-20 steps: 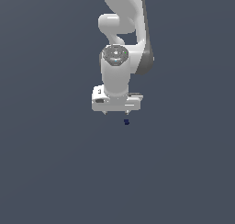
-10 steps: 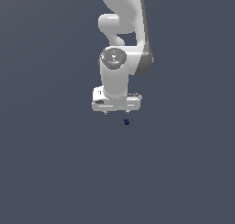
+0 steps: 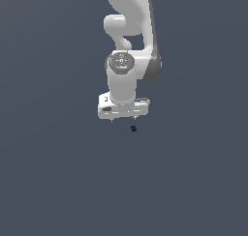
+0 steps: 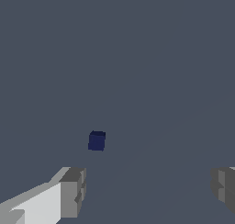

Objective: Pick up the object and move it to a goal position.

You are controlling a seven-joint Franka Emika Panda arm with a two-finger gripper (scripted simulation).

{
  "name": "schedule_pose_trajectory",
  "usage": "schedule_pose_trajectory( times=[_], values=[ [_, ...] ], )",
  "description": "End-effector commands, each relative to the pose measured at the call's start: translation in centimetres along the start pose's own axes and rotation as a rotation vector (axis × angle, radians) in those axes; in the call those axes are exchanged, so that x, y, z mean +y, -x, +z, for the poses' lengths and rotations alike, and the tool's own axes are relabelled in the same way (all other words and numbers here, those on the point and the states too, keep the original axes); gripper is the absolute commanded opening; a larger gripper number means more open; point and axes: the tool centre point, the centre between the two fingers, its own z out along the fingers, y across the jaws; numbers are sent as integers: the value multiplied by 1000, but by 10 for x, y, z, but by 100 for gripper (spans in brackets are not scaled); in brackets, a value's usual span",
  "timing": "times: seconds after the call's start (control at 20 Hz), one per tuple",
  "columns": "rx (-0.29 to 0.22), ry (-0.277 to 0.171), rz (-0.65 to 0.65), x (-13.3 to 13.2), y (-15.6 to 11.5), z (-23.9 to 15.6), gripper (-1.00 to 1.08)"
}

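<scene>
The object is a tiny dark navy-blue block (image 3: 133,128) on the flat grey floor. It lies just below my white gripper (image 3: 123,119) in the exterior view, slightly toward that view's right. In the wrist view the block (image 4: 97,141) lies beyond the fingertips (image 4: 73,191), apart from them and nearer one finger than the other. The jaws stand wide open and empty, and nothing is between them.
The white arm (image 3: 128,41) rises from the gripper to the top of the exterior view. A plain grey floor (image 3: 53,172) fills the scene. No goal marker shows.
The wrist and gripper have shifted slightly toward the block and a little lower. The block has not moved.
</scene>
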Motion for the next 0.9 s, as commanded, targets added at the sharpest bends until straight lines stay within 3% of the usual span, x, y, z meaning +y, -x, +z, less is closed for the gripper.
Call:
schedule_pose_trajectory(
  times=[0.0,0.85],
  values=[
    [1,3,-41,-1,0,3,100],
    [14,34,-519,-14,4,35,100]
  ],
)
